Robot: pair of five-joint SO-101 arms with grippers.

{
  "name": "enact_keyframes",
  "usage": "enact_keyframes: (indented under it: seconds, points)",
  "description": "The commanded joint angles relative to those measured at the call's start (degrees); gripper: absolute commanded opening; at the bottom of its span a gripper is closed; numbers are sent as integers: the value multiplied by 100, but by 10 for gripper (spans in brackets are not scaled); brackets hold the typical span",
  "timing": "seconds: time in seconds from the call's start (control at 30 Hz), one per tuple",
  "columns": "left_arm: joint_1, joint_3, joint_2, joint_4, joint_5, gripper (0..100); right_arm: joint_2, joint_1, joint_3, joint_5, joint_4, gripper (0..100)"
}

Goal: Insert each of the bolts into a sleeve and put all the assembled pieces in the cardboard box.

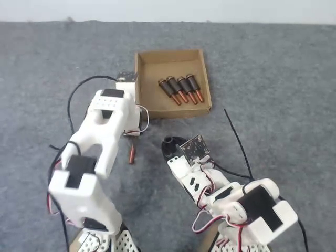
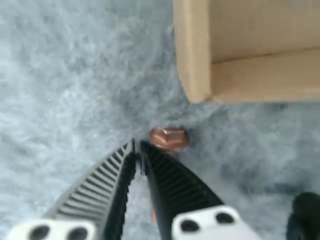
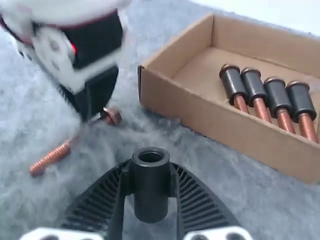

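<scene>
The one loose bolt (image 1: pixel 132 153) I can see lies flat on the desk (image 1: pixel 273 79), just off the box (image 1: pixel 174 112) corner nearest my left arm and apart from the cardboard. Its hex head (image 2: pixel 169 138) points toward that corner and its threaded shank points away from it. My left gripper (image 2: pixel 137 150) sits low over the head end, jaws drawn in to a thin slit with nothing between them, tips just beside the head. My right gripper (image 3: pixel 150 171), out in front of the box, is clamped on the sleeve (image 3: pixel 150 182), which stands upright with its bore open at the top. Four assembled pieces (image 1: pixel 181 89) lie side by side inside the box. I judge the bolt to be stiff, dense metal that will not give under the jaws. Its round shank should roll on the desk if nudged, though the threads ought to offer some bite. I would open the jaws and take it across the shank close behind the head, leaving the threaded end free for the bore. The sleeve looks rigid and smooth, so an off-axis push could twist it in the grip.
</scene>
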Motion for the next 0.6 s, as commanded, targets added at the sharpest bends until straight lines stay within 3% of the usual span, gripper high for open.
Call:
enact_keyframes:
  seconds: [0.0,0.13,0.47,0.57]
  points:
    - [44,347,-967,-352,-44,16,-303,110,-167,62,22,6]
    - [264,523,-1187,-360,-35,16,-303,110,-167,62,22,6]
    - [396,189,-290,-325,-62,17,-295,110,-167,79,31,6]
    - [413,189,-290,-185,-70,69,-286,110,-167,79,40,6]
